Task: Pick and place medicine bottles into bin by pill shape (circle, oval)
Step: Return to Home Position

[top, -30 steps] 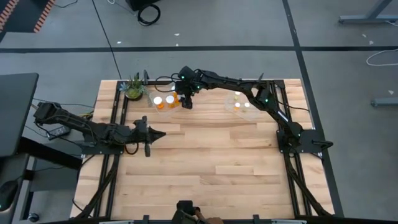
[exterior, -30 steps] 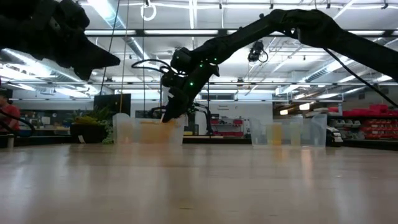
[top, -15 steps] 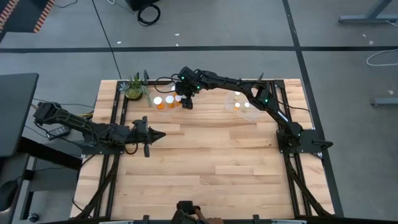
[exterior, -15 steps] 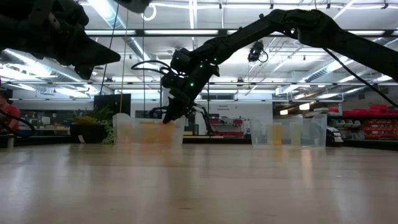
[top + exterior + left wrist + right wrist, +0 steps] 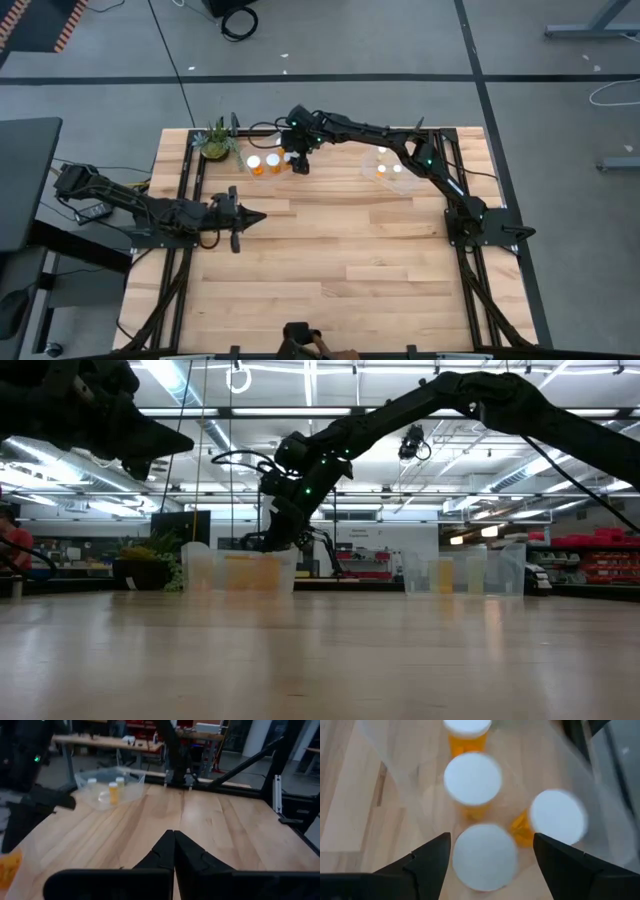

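Well, left gripper [image 5: 173,840] parked nearer than the left bin [image 5: 197,568], well apart from it, fingers [image 5: 162,851] pressed together, empty. Inside that bin, four orange bottles [image 5: 470,811] upright: probably light, stiff, slick; best pinched across the body below the cap [image 5: 557,815]. Right gripper [image 5: 491,845] just above them, fingers [image 5: 427,862] spread wide, touching nothing. Other bin [image 5: 512,572] off to its right, bottles inside.

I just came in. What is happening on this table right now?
The right gripper hangs open and empty above the left clear bin at the far edge of the table. Four white-capped medicine bottles stand in that bin. The right clear bin holds more bottles. The left gripper waits shut over the left side.
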### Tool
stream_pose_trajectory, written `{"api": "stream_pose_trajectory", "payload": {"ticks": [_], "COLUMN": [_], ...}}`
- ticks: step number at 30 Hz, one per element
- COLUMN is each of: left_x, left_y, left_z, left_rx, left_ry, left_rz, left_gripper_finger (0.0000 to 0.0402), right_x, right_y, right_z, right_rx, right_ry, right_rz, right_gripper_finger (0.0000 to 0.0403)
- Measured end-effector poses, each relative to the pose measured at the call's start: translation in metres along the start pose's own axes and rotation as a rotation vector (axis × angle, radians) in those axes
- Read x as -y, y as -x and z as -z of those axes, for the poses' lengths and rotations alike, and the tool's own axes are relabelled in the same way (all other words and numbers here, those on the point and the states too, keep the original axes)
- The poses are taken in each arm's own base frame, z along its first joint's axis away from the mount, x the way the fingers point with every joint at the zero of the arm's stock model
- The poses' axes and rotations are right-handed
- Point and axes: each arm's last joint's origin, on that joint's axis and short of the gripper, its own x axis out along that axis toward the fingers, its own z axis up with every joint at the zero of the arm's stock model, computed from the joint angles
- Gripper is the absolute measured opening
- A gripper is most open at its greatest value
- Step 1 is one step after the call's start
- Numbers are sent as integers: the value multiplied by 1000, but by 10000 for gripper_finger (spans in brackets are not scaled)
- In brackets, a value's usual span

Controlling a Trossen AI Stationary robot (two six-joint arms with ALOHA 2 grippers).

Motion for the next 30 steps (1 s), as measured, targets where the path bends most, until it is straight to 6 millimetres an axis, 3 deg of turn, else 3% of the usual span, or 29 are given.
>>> {"api": "stream_pose_trajectory", "payload": {"ticks": [9, 16, 21, 30], "left_x": [0, -3, -10, -15], "left_y": [1, 2, 9, 10], "left_z": [-3, -2, 20, 10], "left_rx": [27, 49, 113, 181], "left_ry": [-18, 6, 94, 40], "left_rz": [-1, -82, -82, -82], "left_gripper_finger": [5, 4, 3, 1], "right_x": [-7, -43, -79, -112], "right_y": [50, 71, 74, 132], "right_z": [-22, -30, -10, 45], "right_rx": [36, 61, 121, 423], "right_ry": [-3, 35, 64, 64], "right_rz": [15, -44, -56, 7], "right_gripper_finger": [292, 284, 266, 245]}}
